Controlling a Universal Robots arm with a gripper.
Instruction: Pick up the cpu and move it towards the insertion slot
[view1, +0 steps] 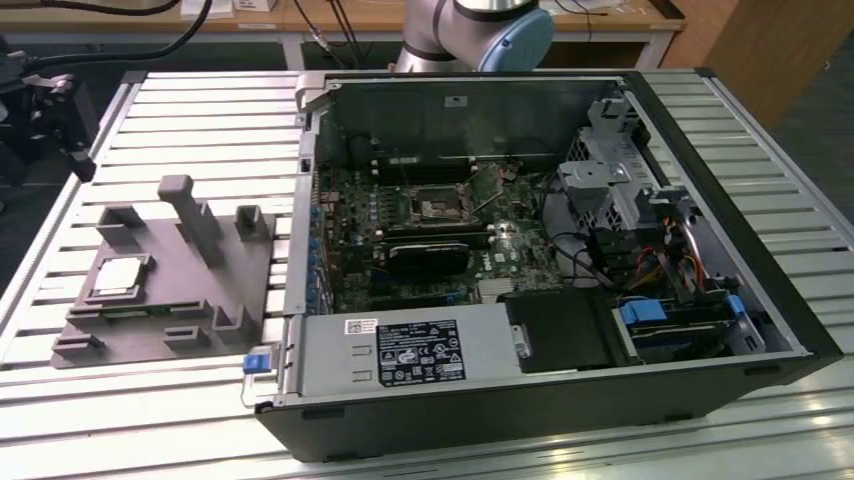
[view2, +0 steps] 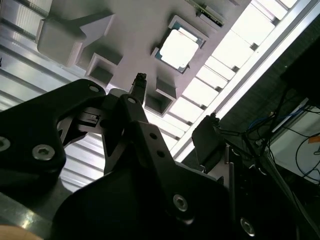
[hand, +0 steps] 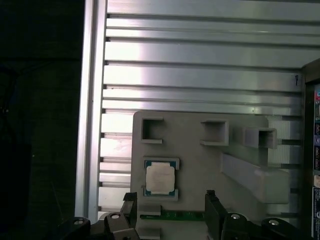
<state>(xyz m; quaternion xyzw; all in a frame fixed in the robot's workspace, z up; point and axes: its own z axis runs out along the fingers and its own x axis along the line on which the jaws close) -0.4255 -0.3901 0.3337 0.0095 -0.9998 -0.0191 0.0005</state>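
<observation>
cpu (view1: 118, 277) lower left of exterior view, seated in a recess of grey fixture (view1: 134, 340), likely to keep it flat and located. Gripper (hand: 170, 199) above it, fingers apart, empty. Insertion slot (view1: 437, 207) mid-frame inside computer case (view1: 534, 410)

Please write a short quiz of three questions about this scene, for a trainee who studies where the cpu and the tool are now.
1. True or false: the cpu lies in the grey fixture.
2. Choose one. The tool is: A) shut on the cpu; B) open and empty, close to the cpu; C) shut on the grey fixture.
3. Fill the gap: in the exterior view, the insertion slot is toward the view's ____ of the cpu.

Key: 1 true; 2 B; 3 right.
</observation>
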